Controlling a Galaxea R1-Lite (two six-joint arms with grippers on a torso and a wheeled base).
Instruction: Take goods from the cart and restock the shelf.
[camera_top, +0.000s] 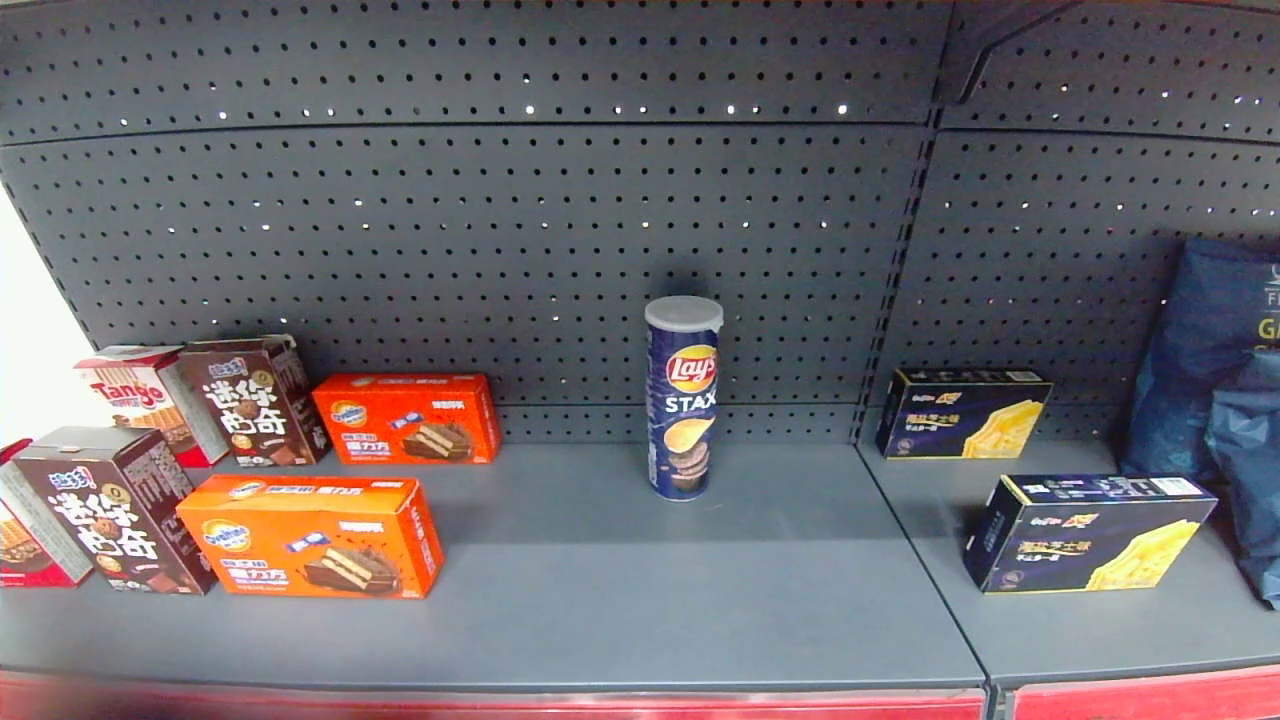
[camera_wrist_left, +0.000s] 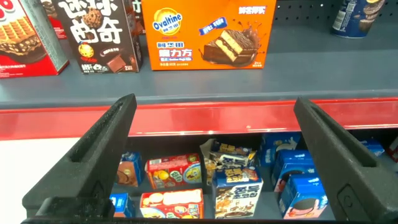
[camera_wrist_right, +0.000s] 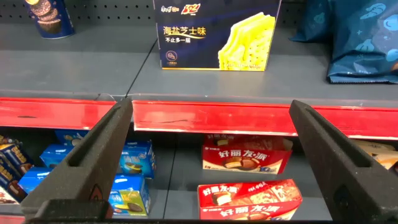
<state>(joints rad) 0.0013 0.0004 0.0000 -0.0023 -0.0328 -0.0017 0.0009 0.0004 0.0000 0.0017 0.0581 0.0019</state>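
I'm looking down at a grey shelf (camera_top: 620, 590): a chip can (camera_top: 683, 400) is standing upright mid-board, orange boxes (camera_top: 315, 535) and brown boxes (camera_top: 115, 510) are sitting to its left, navy boxes (camera_top: 1085, 530) and blue bags (camera_top: 1200, 370) to its right.

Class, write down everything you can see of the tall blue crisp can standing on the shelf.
The crisp can is a tall, slim cylinder with a dark blue printed wrap and a pale grey, plastic-looking lid, fitted on. A red and yellow round logo sits near the top, with pictures of crisps and dark biscuits lower down. It stands upright and alone on the grey shelf, towards the back, before the pegboard panel, between an orange box and a dark box. Only the shelf touches it.
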